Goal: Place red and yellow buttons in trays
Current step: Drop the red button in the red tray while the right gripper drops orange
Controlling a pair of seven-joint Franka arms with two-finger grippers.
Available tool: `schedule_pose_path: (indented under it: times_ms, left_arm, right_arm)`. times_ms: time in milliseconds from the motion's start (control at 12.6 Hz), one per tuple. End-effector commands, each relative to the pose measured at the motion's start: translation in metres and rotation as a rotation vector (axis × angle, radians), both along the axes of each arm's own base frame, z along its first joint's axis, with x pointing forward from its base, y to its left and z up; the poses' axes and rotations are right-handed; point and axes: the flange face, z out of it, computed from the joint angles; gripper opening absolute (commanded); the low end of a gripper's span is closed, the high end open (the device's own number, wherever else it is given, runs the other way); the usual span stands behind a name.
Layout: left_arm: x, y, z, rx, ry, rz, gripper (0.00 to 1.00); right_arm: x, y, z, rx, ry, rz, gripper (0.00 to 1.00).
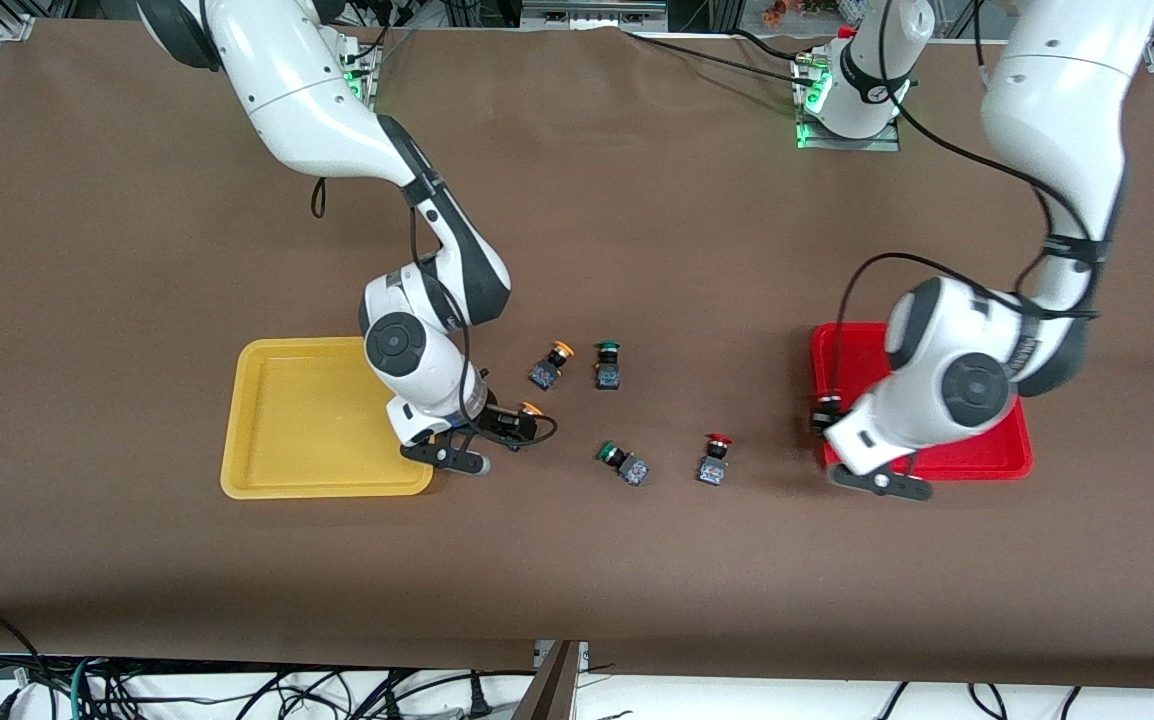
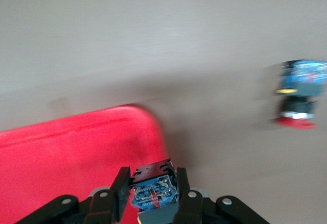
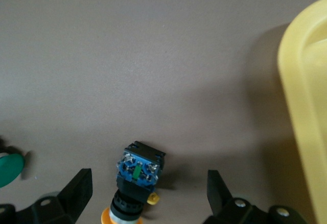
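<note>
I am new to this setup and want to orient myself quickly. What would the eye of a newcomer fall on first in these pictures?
The two bright trays stand out: the yellow tray at the right arm's end of the table and the red tray at the left arm's end. The left gripper, over the red tray's edge, grips a button. The right gripper is open around an orange-yellow button beside the yellow tray.

The table [image 1: 637,200] wears a matt brown cloth-like cover. Both the yellow tray [image 1: 267,420] and the red tray [image 1: 977,455] look like smooth, glossy plastic. The arms' shells [image 1: 287,90] are shiny white plastic with black joints.
</note>
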Motion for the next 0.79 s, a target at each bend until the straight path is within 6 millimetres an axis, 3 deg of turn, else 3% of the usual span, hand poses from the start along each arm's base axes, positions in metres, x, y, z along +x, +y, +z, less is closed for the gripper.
schedule_pose_path:
  times_ms: [0, 159, 238, 555, 713]
  left_arm:
    - [-0.006, 0.036, -0.006, -0.023, 0.029, -0.041, 0.00]
    - [-0.007, 0.077, -0.015, -0.019, 0.043, -0.030, 0.01]
    - [-0.008, 0.096, -0.020, -0.025, 0.050, -0.053, 0.01]
    - [-0.021, 0.164, -0.033, -0.031, 0.077, 0.004, 0.01]
    - [-0.029, 0.190, -0.041, -0.034, 0.088, 0.024, 0.01]
  right_arm:
    - [-0.002, 0.018, -0.014, 0.031, -0.021, -0.062, 0.99]
    - [-0.007, 0.024, -0.018, 0.029, -0.031, -0.049, 0.97]
    - [-0.008, 0.023, -0.021, 0.025, -0.026, -0.050, 0.88]
    - [-0.007, 0.018, -0.016, 0.014, -0.020, -0.029, 0.26]
    - [-0.006, 0.014, -0.005, -0.005, 0.011, -0.020, 0.08]
